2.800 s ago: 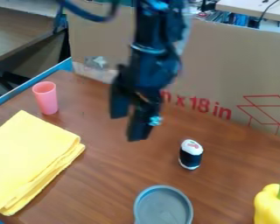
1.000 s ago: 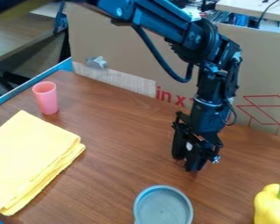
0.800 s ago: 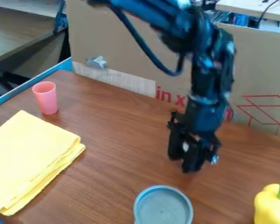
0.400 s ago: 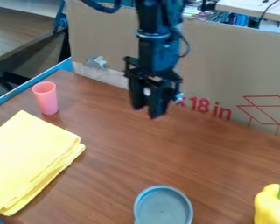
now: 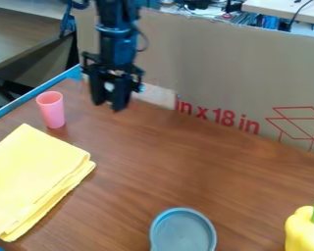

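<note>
The tool (image 5: 108, 105) has swung from over the middle of the bench (image 5: 166, 147) towards its far left corner, and the small black-and-white piece (image 5: 109, 87) has gone with it. That piece stood on the bench, right of the middle, before it was gripped; now its white part shows between the two fingers, which are closed in on it, clear of the surface (its dark part is hard to tell from the fingers). So the picking up looks done, and the carry appears well under way, with the setting down still to do.

Nothing else has shifted: the pink cup (image 5: 52, 110) stands upright by the left edge, near the tool, the folded yellow cloth (image 5: 35, 179) lies along that edge, and the grey lid (image 5: 184, 231) and yellow pepper (image 5: 305, 228) keep their places towards the near edge.
</note>
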Controlling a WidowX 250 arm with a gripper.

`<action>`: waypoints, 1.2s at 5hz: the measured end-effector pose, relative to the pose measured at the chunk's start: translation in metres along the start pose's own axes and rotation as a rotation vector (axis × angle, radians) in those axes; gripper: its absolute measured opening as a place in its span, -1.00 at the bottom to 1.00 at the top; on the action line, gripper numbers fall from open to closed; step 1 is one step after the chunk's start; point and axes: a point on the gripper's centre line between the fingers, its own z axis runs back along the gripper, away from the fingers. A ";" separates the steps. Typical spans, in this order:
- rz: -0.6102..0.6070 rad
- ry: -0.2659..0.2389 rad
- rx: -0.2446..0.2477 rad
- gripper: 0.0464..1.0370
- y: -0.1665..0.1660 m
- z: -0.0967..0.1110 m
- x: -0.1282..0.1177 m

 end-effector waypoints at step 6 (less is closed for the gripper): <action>0.074 0.153 0.060 0.14 0.046 -0.079 0.022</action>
